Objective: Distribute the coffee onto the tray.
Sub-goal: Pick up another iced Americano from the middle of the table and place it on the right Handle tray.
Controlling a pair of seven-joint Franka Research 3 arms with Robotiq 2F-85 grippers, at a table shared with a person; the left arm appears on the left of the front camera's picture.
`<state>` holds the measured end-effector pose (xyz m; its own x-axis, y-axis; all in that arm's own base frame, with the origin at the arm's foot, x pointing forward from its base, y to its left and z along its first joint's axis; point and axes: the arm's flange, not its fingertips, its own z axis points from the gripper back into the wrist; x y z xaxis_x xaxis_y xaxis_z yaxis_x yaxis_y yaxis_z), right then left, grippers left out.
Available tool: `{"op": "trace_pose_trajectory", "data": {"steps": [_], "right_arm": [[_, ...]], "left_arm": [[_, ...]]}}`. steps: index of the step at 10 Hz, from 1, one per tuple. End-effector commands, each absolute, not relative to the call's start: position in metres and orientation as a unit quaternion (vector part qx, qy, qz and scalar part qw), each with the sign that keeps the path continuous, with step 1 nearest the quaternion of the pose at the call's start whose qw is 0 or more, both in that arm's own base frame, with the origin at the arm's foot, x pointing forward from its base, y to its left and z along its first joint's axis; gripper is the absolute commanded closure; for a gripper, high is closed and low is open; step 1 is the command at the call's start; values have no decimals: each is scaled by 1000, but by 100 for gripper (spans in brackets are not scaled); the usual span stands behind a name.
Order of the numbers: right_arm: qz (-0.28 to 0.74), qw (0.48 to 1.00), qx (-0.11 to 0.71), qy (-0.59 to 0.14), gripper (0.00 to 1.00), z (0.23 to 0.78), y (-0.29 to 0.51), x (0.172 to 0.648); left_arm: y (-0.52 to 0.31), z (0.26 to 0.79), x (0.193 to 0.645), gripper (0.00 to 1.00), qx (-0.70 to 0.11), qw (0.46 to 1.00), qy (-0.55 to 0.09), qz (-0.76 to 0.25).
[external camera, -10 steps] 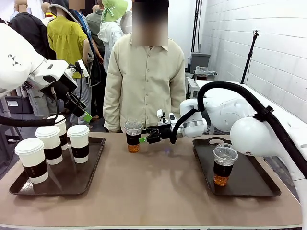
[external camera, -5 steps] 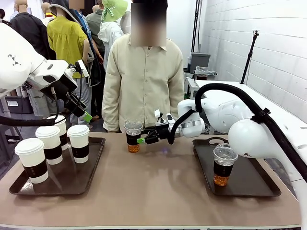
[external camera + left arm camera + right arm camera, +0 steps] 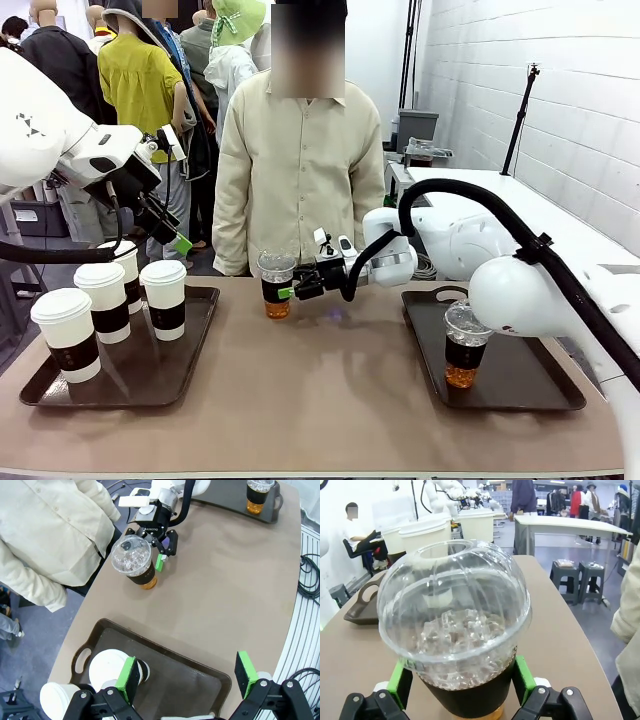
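Note:
A clear dome-lidded cup of coffee (image 3: 277, 285) with ice and a dark sleeve stands on the bare table near the far edge. My right gripper (image 3: 286, 289) reaches in from the right, open, with its green pads (image 3: 522, 676) on either side of the cup's sleeve (image 3: 465, 695). Several white lidded cups (image 3: 165, 298) stand on the left tray (image 3: 130, 385). Above their far end hangs my left gripper (image 3: 180, 240), open and holding nothing, its pads (image 3: 129, 677) wide apart over the tray (image 3: 170, 657). A second clear cup (image 3: 465, 345) stands on the right tray (image 3: 520, 390).
A person in a cream shirt (image 3: 300, 160) stands at the far edge, right behind the clear cup. The brown tabletop (image 3: 320, 400) lies bare between the two trays. Other people stand at the back left.
My right gripper has moved left along the far edge, so its fingers now flank the clear cup. The left arm and the cups have stayed put.

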<state>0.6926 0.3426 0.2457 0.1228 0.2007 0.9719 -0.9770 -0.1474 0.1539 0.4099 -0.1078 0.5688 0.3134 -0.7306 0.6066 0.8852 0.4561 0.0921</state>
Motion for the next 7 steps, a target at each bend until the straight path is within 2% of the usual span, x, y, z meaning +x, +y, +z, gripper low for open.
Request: {"op": "trace_pose_trajectory", "data": {"steps": [1,3,4,6,7], "right_arm": [[552,538,532,-350,0,247,353,703],[550,541,537,-341,0,246,354,704],[549,545,538,-334,9,247,355,703],[545,538,540,-348,44,247,355,703],[548,535,540,-350,44,248,354,701]], "left_arm": [[-107,568,410,0,-136,799,-298,-505],[-107,568,410,0,-136,799,-298,-505],[-107,568,410,0,-136,799,-298,-505],[-107,568,410,0,-136,799,-298,-505],[-107,568,410,0,-136,799,-298,-505]]}}
